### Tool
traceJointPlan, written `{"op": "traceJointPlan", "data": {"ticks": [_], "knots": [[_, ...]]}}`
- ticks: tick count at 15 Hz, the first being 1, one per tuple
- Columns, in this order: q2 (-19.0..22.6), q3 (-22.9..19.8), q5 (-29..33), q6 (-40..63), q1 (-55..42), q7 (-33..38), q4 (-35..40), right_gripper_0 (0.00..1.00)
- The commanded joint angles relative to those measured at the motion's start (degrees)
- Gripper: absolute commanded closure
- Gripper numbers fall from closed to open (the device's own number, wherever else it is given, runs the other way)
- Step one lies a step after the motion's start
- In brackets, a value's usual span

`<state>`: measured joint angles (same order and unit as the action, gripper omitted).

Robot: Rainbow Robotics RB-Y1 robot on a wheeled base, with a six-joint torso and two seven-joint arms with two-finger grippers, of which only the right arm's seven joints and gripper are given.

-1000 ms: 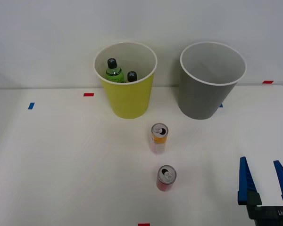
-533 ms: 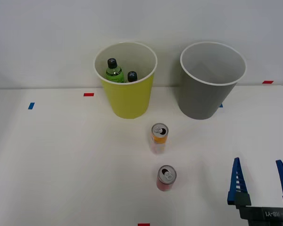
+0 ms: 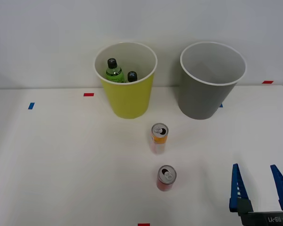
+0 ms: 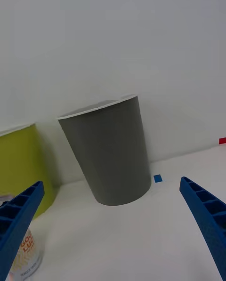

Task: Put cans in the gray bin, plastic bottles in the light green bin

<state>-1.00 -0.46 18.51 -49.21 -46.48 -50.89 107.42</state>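
Observation:
Two cans stand upright on the white table: an orange-and-pale can [image 3: 159, 138] mid-table and a shorter red can [image 3: 166, 178] nearer me. The light green bin [image 3: 127, 81] at the back holds two black-capped plastic bottles, a green one [image 3: 113, 71] and one [image 3: 132, 76] showing mostly its cap. Right of it stands the gray bin [image 3: 211, 81], nothing showing inside. My right gripper [image 3: 255, 170] hovers open and empty at the front right, well right of the red can. In the right wrist view the gray bin [image 4: 107, 150] stands ahead between the fingertips [image 4: 203, 206], with the orange can [image 4: 26, 256] and the light green bin [image 4: 21, 163] at the edge.
Small red tape marks [image 3: 88, 94] and blue tape marks [image 3: 31, 106] dot the table [image 3: 61, 165]. A plain white wall rises behind the bins. Open table lies between the gripper and the cans.
My right gripper has shifted a little left and back toward the front edge, and its fingers have stayed wide open. Cans, bottles and bins have not moved.

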Motion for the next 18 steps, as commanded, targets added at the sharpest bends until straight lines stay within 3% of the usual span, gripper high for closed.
{"op": "traceJointPlan", "data": {"ticks": [1,3,5,10,13,16,18], "knots": [[0.0,-2.8,4.16,-5.46,0.08,9.93,-2.04,0.0],[0.0,-4.11,7.5,-6.87,0.25,9.93,-2.04,0.0],[0.0,-3.06,5.48,-7.13,0.25,-1.49,-2.13,0.0],[0.0,5.2,-15.96,-12.05,0.61,-31.03,-10.3,0.0],[0.0,7.4,-23.61,-14.51,-0.01,-42.28,-11.18,0.0],[0.0,7.49,-24.84,-15.3,-1.33,-43.24,-11.18,0.0],[0.0,5.73,-21.85,-15.22,-1.5,-36.39,-11.09,0.0]]}}
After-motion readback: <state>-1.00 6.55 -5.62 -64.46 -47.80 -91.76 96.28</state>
